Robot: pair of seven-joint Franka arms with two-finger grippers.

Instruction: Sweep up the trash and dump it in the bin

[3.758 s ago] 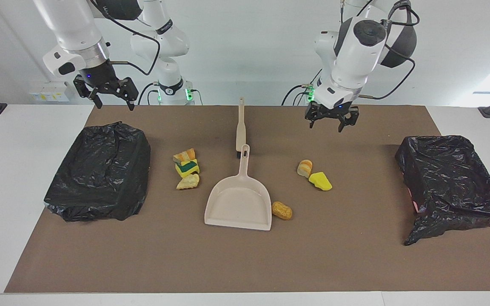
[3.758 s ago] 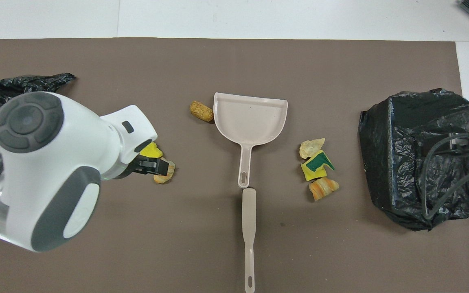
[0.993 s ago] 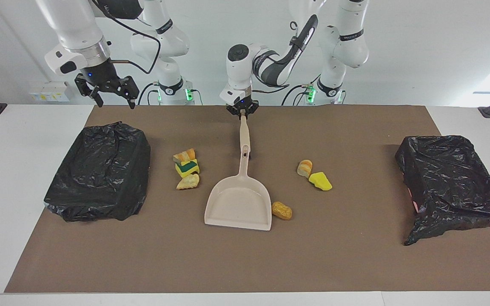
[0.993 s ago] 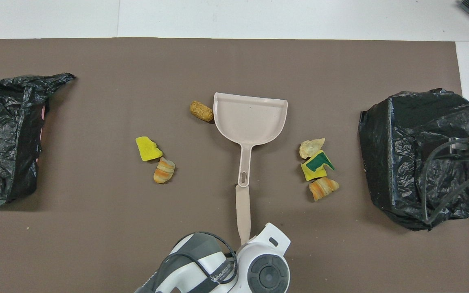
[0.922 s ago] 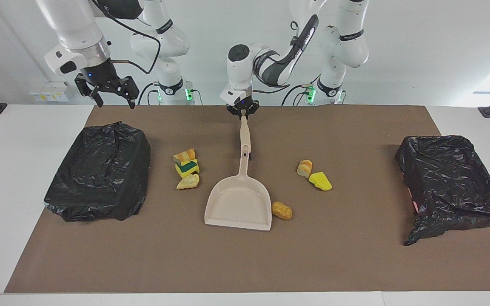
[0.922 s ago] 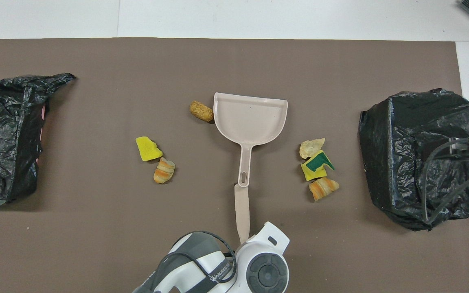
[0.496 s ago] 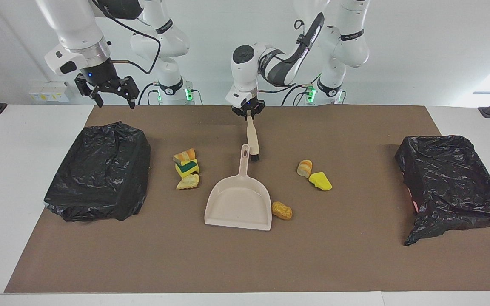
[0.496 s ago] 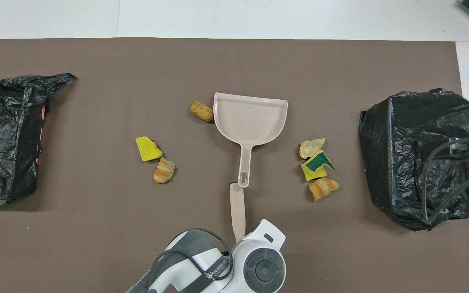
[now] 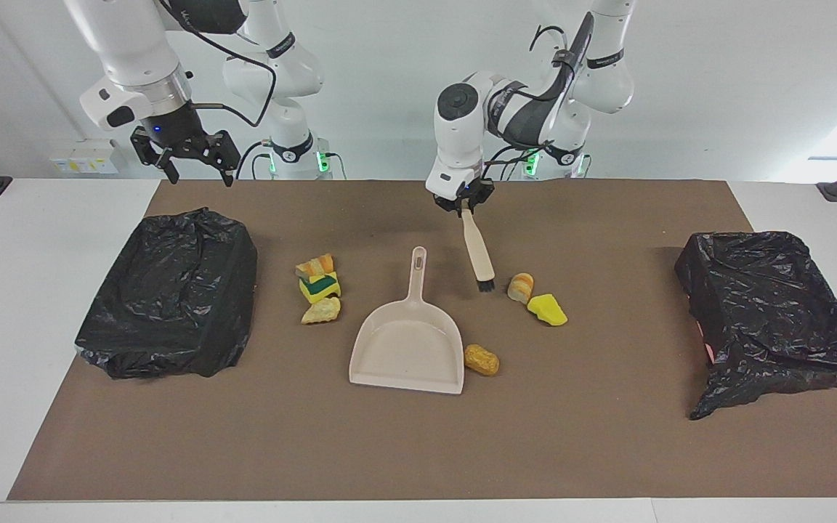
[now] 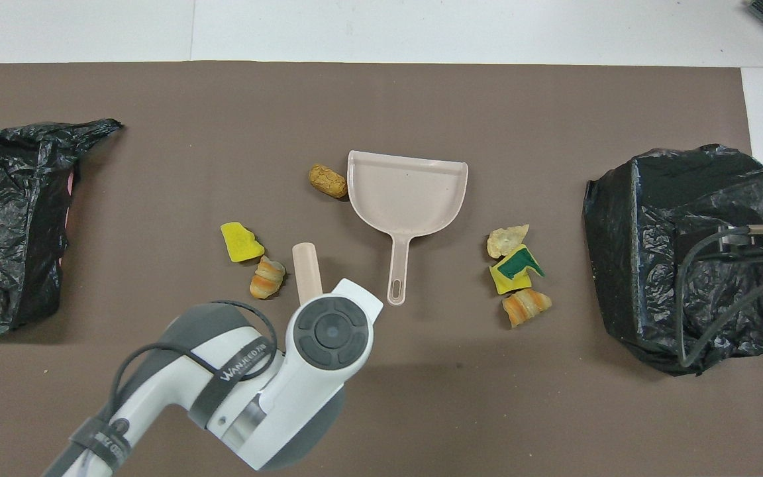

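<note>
The left end effector (image 9: 464,206) grips the handle of a beige plastic brush (image 9: 478,254), whose black bristles hang just beside a tan-orange bread-like chunk (image 9: 521,287) and a yellow sponge (image 9: 547,309) on the brown surface (image 9: 418,450). A beige plastic dustpan (image 9: 407,341) lies below it, toward the right arm's end. The right end effector (image 9: 186,160) waits, fingers spread wide, above a black-bagged bin (image 9: 171,290).

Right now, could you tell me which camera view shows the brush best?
The facing view: the brush shows whole, handle in the left gripper, dark bristles beside the bread roll. In the overhead view the left arm covers most of the brush, leaving only its head end visible.
</note>
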